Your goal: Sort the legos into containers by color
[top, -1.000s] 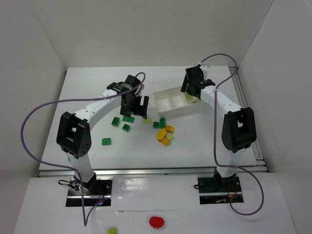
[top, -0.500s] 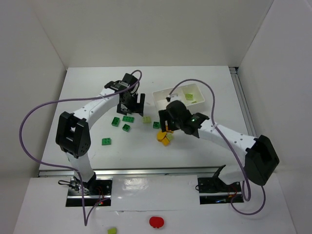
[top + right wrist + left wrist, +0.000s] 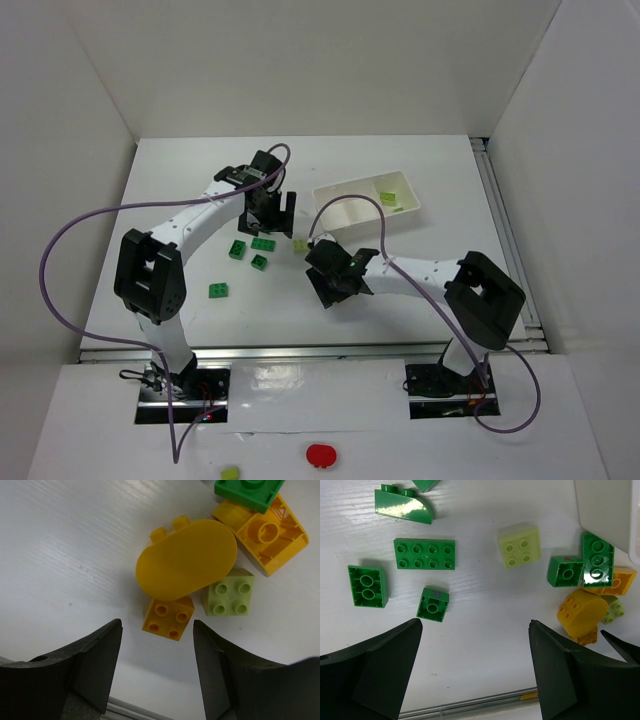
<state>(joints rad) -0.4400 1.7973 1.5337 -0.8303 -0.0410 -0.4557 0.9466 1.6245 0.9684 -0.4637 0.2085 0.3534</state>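
Note:
My right gripper point(image 3: 333, 283) hangs low over the orange legos and hides them from above. In its wrist view it point(image 3: 157, 630) is open, and a small orange brick point(image 3: 168, 617) lies just ahead of the empty jaws. Beside that brick are a rounded orange brick point(image 3: 187, 565), an upturned orange one point(image 3: 265, 535) and a pale yellow-green one point(image 3: 229, 592). My left gripper point(image 3: 270, 212) point(image 3: 474, 630) is wide open and empty above dark green bricks point(image 3: 424, 554) and a pale brick point(image 3: 520, 545). The white tray point(image 3: 335, 210) holds pale bricks point(image 3: 388, 198) in its right compartment.
Green bricks point(image 3: 263, 243) lie scattered left of centre, one point(image 3: 218, 290) further toward the near edge. A red round object point(image 3: 321, 456) and a pale brick point(image 3: 230, 472) sit on the ledge in front of the arm bases. White walls enclose the table.
My right arm swung from the tray's right compartment down to the orange pile, and its jaws narrowed. The left gripper drew back slightly toward the far side, then held still.

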